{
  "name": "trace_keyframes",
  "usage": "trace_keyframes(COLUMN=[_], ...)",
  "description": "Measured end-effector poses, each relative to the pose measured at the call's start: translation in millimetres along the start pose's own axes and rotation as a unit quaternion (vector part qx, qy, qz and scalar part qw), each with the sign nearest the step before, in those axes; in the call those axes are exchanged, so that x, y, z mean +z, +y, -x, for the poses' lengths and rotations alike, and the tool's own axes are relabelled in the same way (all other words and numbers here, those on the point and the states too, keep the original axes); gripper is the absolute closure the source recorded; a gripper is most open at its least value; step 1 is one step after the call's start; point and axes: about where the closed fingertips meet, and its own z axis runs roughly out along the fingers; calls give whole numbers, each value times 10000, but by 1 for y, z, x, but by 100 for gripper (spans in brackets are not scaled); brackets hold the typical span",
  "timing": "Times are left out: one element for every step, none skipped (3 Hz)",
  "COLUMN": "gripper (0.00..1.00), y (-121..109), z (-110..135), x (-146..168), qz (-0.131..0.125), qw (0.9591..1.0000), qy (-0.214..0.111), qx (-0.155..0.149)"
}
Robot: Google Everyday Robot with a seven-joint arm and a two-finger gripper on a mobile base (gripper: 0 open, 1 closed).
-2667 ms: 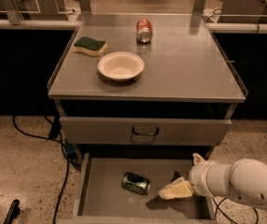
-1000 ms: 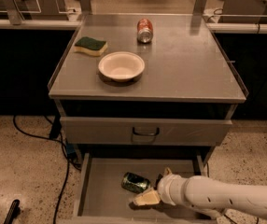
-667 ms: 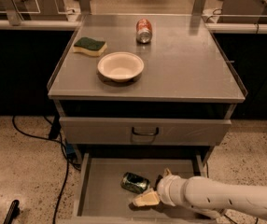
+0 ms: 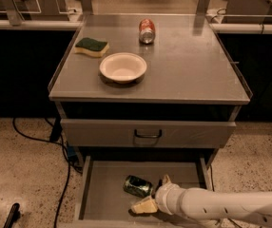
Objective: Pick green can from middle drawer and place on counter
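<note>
I am holding the gripper (image 4: 151, 193) low inside the middle drawer (image 4: 102, 184), beneath the table's front edge and a little right of its midpoint. The arm is reaching in from the right. Its fingers (image 4: 144, 205) are standing wide apart and gripping nothing.

The green can (image 4: 137, 185) is lying on its side on the drawer floor. Its right end is sitting just at the mouth of the spread fingers, not yet enclosed.

Above it, the upper drawer front (image 4: 102, 133) is sitting closed under the table (image 4: 193, 65). On the table, a white bowl (image 4: 123, 67) is resting left of centre. A sponge (image 4: 92, 46) is lying toward the far left corner, and a red-and-silver can (image 4: 147, 30) is standing near the far edge.

Risks, in my judgement:
- Closing on a round, dented can could roll it toward the drawer's left wall or squeeze it out.
- Lifting steeply could strike the drawer front or the table's front edge.
- Setting down near the bowl could knock it, so the right side looks safer.
</note>
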Motion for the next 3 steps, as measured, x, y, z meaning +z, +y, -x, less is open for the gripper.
trace_keyframes(gripper=[0, 0, 0], y=[13, 23, 24], z=[-11, -17, -2], x=[32, 60, 87], qz=[171, 350, 463], qw=[9998, 9991, 9979], qy=[-111, -210, -374], qx=[-60, -82, -268])
